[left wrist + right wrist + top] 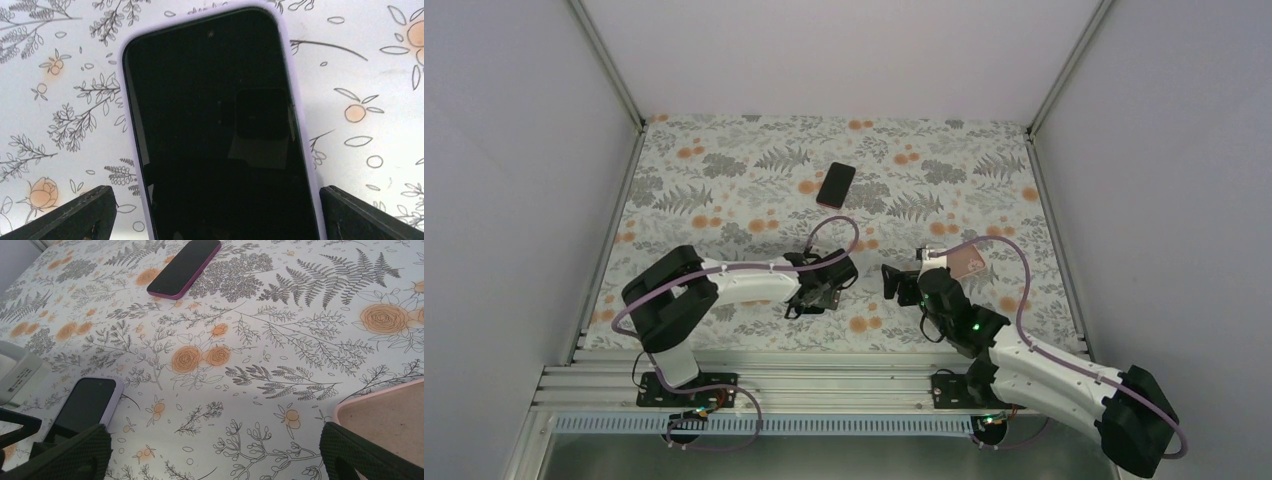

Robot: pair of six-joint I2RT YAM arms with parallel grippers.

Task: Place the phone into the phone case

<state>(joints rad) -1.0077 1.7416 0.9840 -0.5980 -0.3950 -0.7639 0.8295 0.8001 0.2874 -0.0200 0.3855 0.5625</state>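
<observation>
Left arm stretches low across the bench [280, 340] toward centre, its gripper [215, 200] released, fingers straddling the lavender-edged phone [210, 115] lying face up, evidently set to close on its long edges. Right arm folds inward, its gripper [215, 440] likewise released and empty, beside the empty pink phone case [390, 420] — presumably ready to steady it. A magenta-edged phone [185, 267] lies well apart behind.
</observation>
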